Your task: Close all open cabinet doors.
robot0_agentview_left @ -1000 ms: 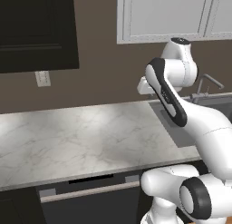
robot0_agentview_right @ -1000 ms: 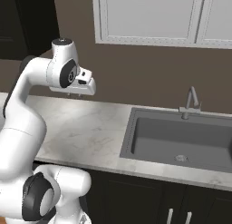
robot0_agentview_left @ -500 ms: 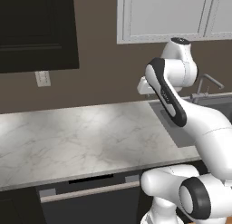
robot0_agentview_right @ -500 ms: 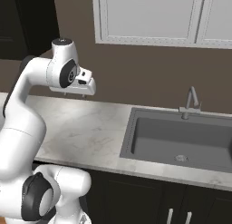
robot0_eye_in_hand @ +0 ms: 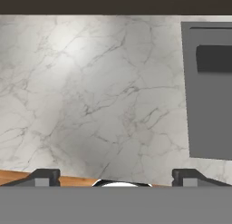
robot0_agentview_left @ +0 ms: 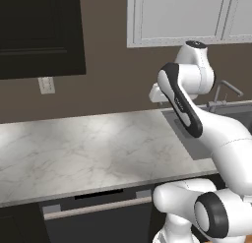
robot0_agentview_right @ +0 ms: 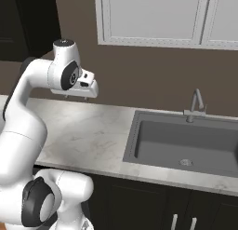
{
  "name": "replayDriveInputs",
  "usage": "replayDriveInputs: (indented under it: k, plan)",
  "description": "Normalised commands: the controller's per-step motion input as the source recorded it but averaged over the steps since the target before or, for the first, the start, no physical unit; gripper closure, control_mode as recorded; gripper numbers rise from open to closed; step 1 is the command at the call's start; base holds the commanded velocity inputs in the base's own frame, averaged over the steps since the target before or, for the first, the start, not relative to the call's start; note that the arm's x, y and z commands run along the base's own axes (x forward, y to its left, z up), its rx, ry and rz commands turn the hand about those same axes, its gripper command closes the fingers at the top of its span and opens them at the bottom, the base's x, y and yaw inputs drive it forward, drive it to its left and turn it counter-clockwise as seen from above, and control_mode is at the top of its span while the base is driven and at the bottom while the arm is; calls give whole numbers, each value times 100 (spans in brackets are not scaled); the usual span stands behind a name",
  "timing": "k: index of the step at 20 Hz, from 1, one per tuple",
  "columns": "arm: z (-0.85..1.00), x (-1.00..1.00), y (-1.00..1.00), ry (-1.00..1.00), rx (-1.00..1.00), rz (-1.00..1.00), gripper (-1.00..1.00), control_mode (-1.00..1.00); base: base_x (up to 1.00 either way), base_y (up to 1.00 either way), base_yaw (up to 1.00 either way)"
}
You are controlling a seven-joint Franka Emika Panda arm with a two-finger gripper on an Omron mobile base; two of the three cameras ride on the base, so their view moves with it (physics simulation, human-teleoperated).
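The cabinet door (robot0_agentview_left: 39,33) hangs up and to the left of the sink (robot0_agentview_right: 186,143), high on the brown wall above the worktop (robot0_agentview_left: 83,153). It is a nearly black wooden slab with a recessed panel, its long axis vertical and its flat face turned out toward the room; no handle can be made out on it. In the right base view a dark cabinet panel (robot0_agentview_right: 28,24) fills the corner far left of the sink, and whether it stands ajar cannot be told.

The worktop is pale grey-white marble with fine dark veins, smooth and matte. The sink is a deep rectangular grey basin with a round drain, and a slim grey faucet (robot0_agentview_right: 196,105) rises at its back rim. Above the sink hang white-framed pale cabinets (robot0_agentview_right: 162,17) with flat inset panels.

The gripper (robot0_eye_in_hand: 116,175) hovers over the worktop left of the sink, empty, its fingers (robot0_eye_in_hand: 43,177) spread wide apart, each a small dark squared tip. A second ago they were closer together; the arm itself sits in the same pose as before, and the cabinet door and sink have not shifted.
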Motion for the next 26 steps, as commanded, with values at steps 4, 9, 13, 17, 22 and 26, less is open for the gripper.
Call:
replayDriveInputs:
  k: [4, 9, 13, 17, 22, 26]
  plan:
    - [0, 0, 0, 0, 0, 0, -100, 100, -34, -1, 0]
    - [0, 0, 0, 0, 0, 0, -100, 100, -55, -8, 3]
    - [0, 0, 0, 0, 0, 0, -100, 100, -50, -9, 28]
    - [0, 0, 0, 0, 0, 0, -100, 100, -38, 0, 58]
    - [0, 0, 0, 0, 0, 0, -100, 100, -36, -3, 73]
    - [0, 0, 0, 0, 0, 0, -100, 100, -24, 0, 72]
